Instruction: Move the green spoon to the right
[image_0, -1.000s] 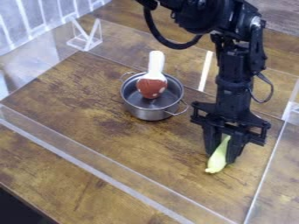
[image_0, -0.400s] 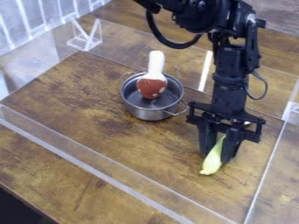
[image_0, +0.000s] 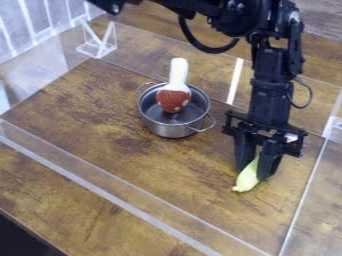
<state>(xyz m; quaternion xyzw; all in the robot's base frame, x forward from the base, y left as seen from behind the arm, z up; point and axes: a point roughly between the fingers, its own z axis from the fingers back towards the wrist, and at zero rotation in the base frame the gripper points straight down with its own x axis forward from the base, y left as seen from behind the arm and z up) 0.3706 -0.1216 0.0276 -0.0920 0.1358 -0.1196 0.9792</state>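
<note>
My fingers (image_0: 263, 163) point steeply down, clamped tight on the green spoon (image_0: 250, 176) w/ its yellow-green handle poking out below them, lower tip at or just above the wood; can't tell which. Spoon sits near the desk (image_0: 94, 130) right edge, towards the front. Pot (image_0: 174, 110) is to the left, apart from me, w/ a white-handled utensil (image_0: 175, 84), red end down, standing in it.

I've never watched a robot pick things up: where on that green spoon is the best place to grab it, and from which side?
Probably the thick handle of the green spoon, from straight above. It lies low on the wooden table, so the top is free. The pincer is closed on it that way.
</note>
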